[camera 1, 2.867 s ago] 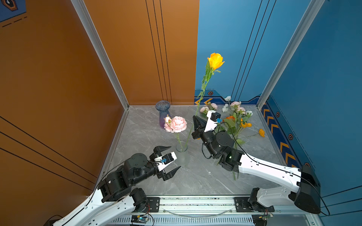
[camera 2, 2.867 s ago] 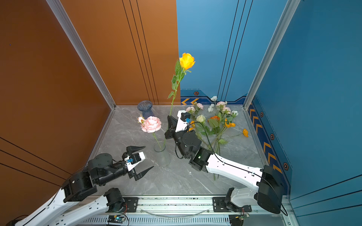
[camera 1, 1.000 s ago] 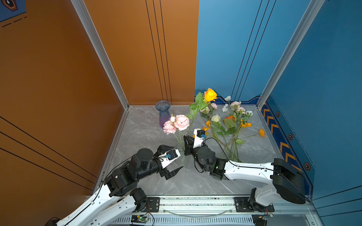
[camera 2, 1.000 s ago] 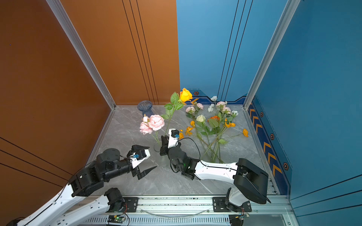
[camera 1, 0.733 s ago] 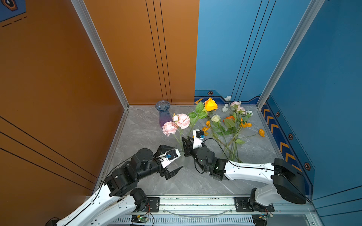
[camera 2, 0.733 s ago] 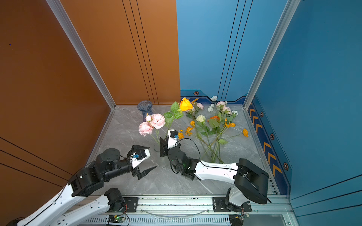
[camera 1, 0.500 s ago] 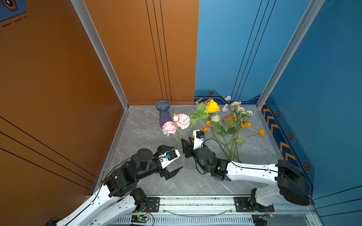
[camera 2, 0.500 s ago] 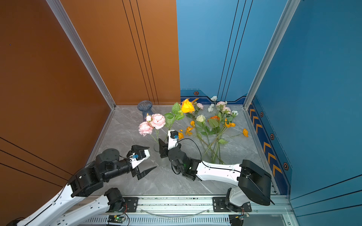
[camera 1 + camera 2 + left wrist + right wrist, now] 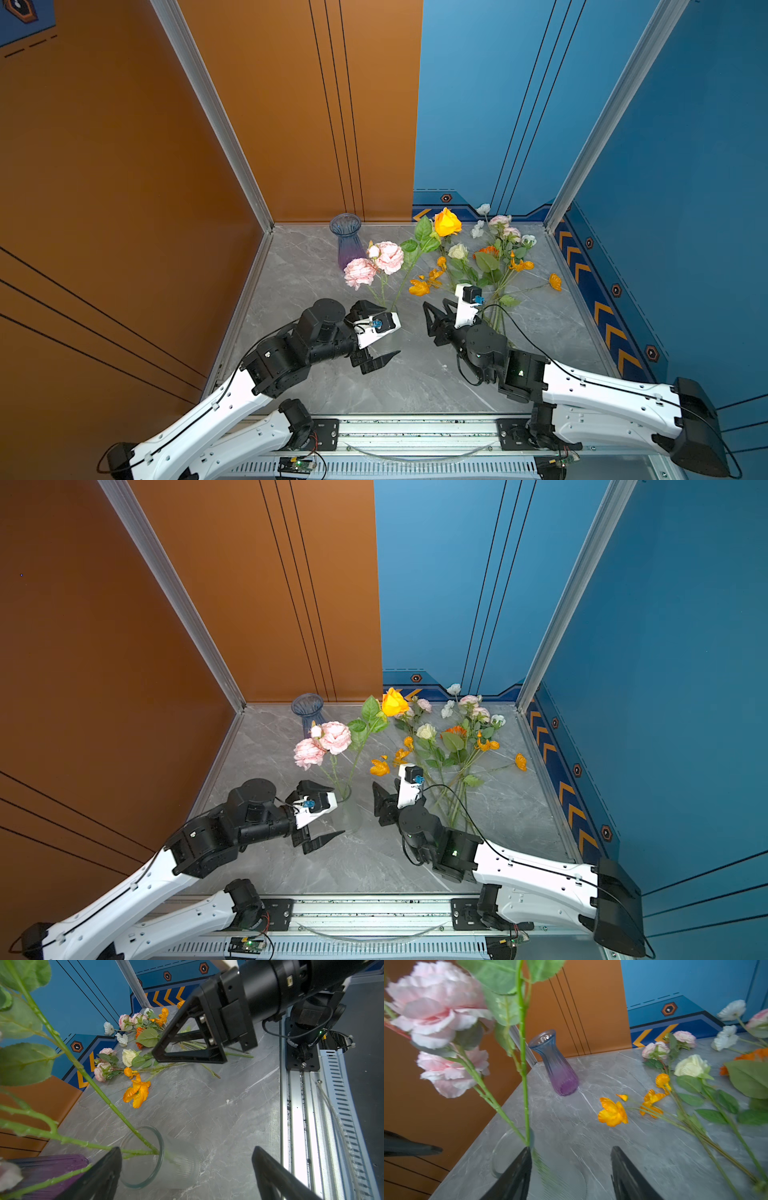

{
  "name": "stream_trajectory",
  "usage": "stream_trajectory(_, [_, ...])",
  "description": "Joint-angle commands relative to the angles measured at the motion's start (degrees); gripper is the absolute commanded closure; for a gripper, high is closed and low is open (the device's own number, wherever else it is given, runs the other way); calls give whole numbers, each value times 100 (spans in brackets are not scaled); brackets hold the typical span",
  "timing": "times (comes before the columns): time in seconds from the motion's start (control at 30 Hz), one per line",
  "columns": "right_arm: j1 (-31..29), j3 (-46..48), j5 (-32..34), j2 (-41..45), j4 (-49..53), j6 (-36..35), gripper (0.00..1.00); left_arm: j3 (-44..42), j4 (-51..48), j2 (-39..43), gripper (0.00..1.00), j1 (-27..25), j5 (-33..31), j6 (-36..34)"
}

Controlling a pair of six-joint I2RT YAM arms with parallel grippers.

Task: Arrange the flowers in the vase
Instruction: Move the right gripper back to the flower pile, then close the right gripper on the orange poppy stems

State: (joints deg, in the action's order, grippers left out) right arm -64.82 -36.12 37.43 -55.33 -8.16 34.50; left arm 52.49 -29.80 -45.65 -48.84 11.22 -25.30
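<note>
Right claw (image 9: 571, 1148) lets go of the yellow rose (image 9: 447, 221)

Drawn back from the glass vase (image 9: 349, 816) since a second ago, it hangs spread and empty over the bench (image 9: 415, 382). The left claw (image 9: 338, 810) gapes wide at that vase. Most flowers (image 9: 490, 266) lie loose on the bench's right side; the yellow rose and pink roses (image 9: 388, 257) lean in the glass vase.

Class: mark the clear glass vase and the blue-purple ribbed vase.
Clear glass vase (image 9: 182, 1165): left wrist view, ribbed side wall.
Blue-purple ribbed vase (image 9: 564, 1080): right wrist view, purple lower body.
</note>
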Motion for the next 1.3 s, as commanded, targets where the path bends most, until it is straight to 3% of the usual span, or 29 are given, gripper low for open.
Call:
stream_trajectory(0.0, [510,197,583,519,1954,1229,48,346,85,-293,2,-282,122,-381])
stream_trajectory(0.07, [1346,268,-92,772,2710,1776,55,524,80,-670,2,-563,36,-476])
stream_trajectory(0.17, [2842,366,-1538,830,3106,1902,58,613,89,-1197,2,-932,-51,-590])
stream_trajectory(0.27, [4168,376,-2964,444,3111,1705,59,613,210,-1589,1,-1054,71,-505])
stream_trajectory(0.37, [4947,245,-3857,-244,3008,1398,60,589,241,-1719,1,-1143,178,-436])
stream_trajectory(0.63, [5353,-73,-4524,-1574,2074,1384,65,163,677,-1428,2,-1230,117,-302])
stream_trajectory(0.87, [4975,-368,-4554,-2279,1760,1588,66,145,677,-1359,2,-1232,24,-285])
stream_trajectory(1.27, [4837,-119,-4140,-2095,2060,1597,68,113,678,-1272,2,-1232,24,-273])
